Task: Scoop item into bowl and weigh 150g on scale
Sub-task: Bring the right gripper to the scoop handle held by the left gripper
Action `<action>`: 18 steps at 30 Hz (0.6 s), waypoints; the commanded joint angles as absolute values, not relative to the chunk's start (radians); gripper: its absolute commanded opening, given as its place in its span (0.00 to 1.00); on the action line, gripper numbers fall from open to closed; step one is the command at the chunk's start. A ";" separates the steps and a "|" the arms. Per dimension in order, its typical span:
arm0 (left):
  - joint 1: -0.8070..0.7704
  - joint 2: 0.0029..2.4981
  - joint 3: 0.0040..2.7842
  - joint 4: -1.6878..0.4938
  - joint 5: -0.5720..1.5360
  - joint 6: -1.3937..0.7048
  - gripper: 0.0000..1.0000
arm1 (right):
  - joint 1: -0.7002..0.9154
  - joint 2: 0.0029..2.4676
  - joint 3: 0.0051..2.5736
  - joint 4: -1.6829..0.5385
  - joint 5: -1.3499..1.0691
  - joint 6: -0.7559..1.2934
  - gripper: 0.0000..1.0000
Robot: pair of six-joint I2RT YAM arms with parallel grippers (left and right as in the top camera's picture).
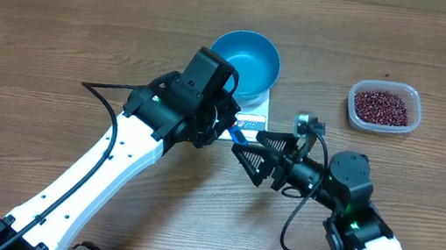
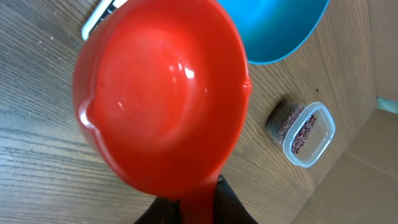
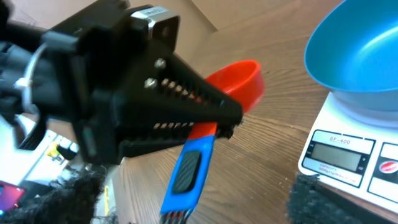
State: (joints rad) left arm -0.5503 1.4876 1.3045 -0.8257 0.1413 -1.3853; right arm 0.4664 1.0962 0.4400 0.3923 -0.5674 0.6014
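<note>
An orange-red scoop (image 2: 161, 99) with a blue handle (image 3: 189, 167) is empty, and my left gripper (image 2: 199, 208) is shut on its neck just behind the cup. In the overhead view the left gripper (image 1: 222, 128) sits just in front of the white scale (image 1: 253, 112). The teal-blue bowl (image 1: 247, 61) stands empty on that scale. My right gripper (image 1: 247, 141) is open, its fingers on either side of the blue handle's end (image 1: 240, 131). The beans (image 1: 382, 105) lie in a clear tub at the far right.
The clear tub (image 1: 381, 125) stands alone on the wooden table, right of the bowl. The scale's display (image 3: 339, 155) faces my right wrist. Both arms meet just in front of the scale, near the table's middle.
</note>
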 commanded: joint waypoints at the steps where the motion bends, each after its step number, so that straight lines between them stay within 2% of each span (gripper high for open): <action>1: -0.557 1.477 1.327 -0.826 0.126 -1.396 0.04 | 0.471 1.175 0.503 0.418 -0.552 0.646 0.91; 5: -0.557 1.477 1.327 -0.826 0.123 -1.395 0.04 | 0.472 1.238 0.534 0.423 -0.575 0.681 0.80; 14: -0.557 1.477 1.327 -0.827 0.089 -1.391 0.04 | 0.472 1.241 0.535 0.470 -0.647 0.678 0.80; 18: -0.557 1.477 1.327 -0.838 0.045 -1.381 0.04 | 0.472 1.216 0.539 0.461 -0.661 0.574 0.81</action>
